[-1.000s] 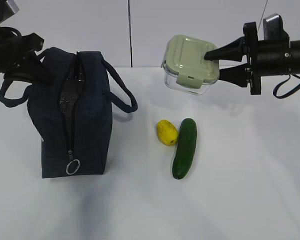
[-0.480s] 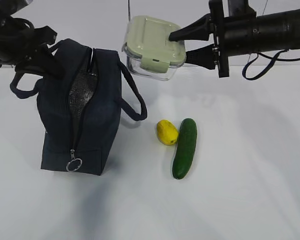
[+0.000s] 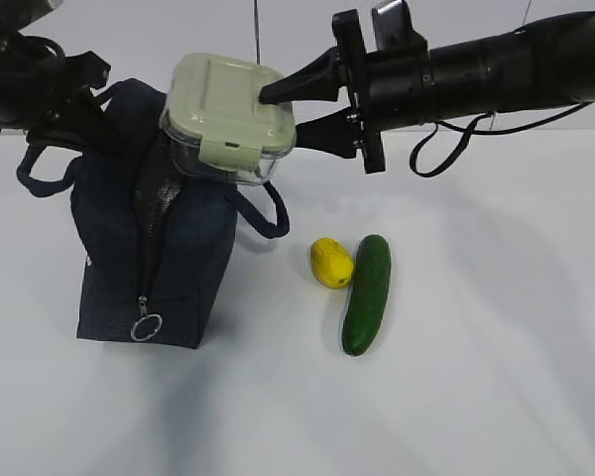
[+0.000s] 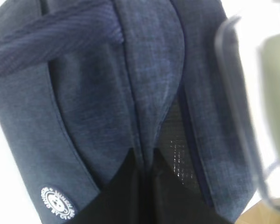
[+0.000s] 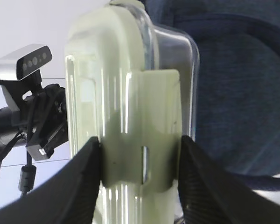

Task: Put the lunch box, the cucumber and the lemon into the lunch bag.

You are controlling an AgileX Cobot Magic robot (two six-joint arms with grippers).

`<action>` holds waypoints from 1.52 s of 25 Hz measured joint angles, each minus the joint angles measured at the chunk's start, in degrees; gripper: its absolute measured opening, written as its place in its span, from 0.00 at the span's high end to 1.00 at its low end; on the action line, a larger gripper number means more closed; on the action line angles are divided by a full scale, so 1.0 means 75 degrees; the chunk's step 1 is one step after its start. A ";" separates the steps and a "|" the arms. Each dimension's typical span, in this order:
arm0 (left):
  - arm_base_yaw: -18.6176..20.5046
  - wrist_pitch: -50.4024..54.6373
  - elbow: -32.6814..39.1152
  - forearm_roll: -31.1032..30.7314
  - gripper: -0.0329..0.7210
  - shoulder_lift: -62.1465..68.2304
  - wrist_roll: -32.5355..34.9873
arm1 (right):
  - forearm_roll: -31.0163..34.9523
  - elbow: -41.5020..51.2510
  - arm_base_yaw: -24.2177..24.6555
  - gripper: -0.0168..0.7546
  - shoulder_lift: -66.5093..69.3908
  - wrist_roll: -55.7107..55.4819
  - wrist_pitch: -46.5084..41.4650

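- white tabletop (image 3: 476,377) and a pale wall fill the exterior view; the boxy dark navy fabric lunch bag (image 3: 109,268) stands at the left with its top zipper parted, and its rear end is held by the left gripper (image 3: 55,104).
- the clear rounded-rectangular lunch box with the pale sage-green snap-lock lid (image 3: 228,119) is carried above the bag's opening by the right gripper (image 3: 278,114), tilted, lid towards the camera.
- the small yellow oval lemon (image 3: 330,262) and the long dark green cucumber (image 3: 367,293) lie touching each other on the table, just right of the bag and clear of the arm's path.
- in the left wrist view the black fingers (image 4: 116,191) are seen closed on a fold of bag fabric beside the dark slit; the round white logo (image 4: 59,202) sits lower left.
- in the right wrist view the box is clamped between both fingers (image 5: 84,186), across lid and base.
- the slit looks narrower than the box, so it is judged that the box should be levelled, lined up lengthwise with the zipper, and lowered slowly.
- the loop handle (image 3: 263,213) on the near right side could be snagged; open room lies rightward.
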State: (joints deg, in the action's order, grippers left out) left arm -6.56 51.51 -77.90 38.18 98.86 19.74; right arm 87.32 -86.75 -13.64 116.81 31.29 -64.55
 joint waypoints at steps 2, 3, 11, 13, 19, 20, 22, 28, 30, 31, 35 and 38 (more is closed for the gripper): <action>0.0000 0.0028 0.0000 0.0028 0.97 0.0000 0.0000 | 0.0033 -0.0181 -0.0149 0.50 0.0111 -0.0005 0.0063; 0.0000 0.0045 0.0000 0.0028 0.97 0.0000 0.0000 | 0.0052 -0.0262 -0.0214 0.50 0.0160 -0.0019 0.0098; 0.0000 0.0103 0.0000 0.0090 0.97 0.0000 -0.0005 | -0.0024 -0.0581 -0.0469 0.50 0.0598 -0.0177 0.0364; 0.0000 0.0103 0.0000 0.0171 0.97 0.0000 -0.0005 | -0.0361 -0.0581 -0.0501 0.50 0.0681 -0.0265 0.0541; -0.0121 0.0103 0.0000 0.0311 0.97 0.0000 -0.0005 | -0.0949 -0.0581 -0.0533 0.50 0.0705 -0.0391 0.0860; -0.0186 0.0103 0.0000 0.0311 0.97 0.0000 -0.0005 | -0.1003 -0.0581 -0.0546 0.50 0.0705 -0.0401 0.0874; -0.0395 0.0088 0.0000 0.0311 0.97 0.0000 -0.0005 | -0.1195 -0.0581 -0.0577 0.50 0.0705 -0.0401 0.0927; -0.0744 0.0058 -0.0028 0.0470 0.97 0.0014 0.0010 | -0.1694 -0.0581 -0.0708 0.50 0.0705 -0.0408 0.0987; -0.0744 0.0058 -0.0028 0.0645 0.97 0.0014 0.0010 | -0.1731 -0.0581 -0.0762 0.50 0.0705 -0.0420 0.1057; -0.0744 0.0058 -0.0028 0.0781 0.97 0.0025 0.0010 | -0.1744 -0.0581 -0.0794 0.50 0.0705 -0.0420 0.1106; -0.0744 0.0058 -0.0028 0.1001 0.97 0.0025 0.0010 | -0.1761 -0.0581 -0.0941 0.50 0.0705 -0.0401 0.1333; -0.0744 0.0146 -0.0028 0.1155 0.97 0.0025 0.0021 | -0.1761 -0.0581 -0.1119 0.50 0.0705 -0.0292 0.1602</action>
State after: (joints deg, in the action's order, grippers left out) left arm -12.14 52.61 -78.10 46.84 99.04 19.90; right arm 74.12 -91.11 -22.03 122.10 29.10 -52.53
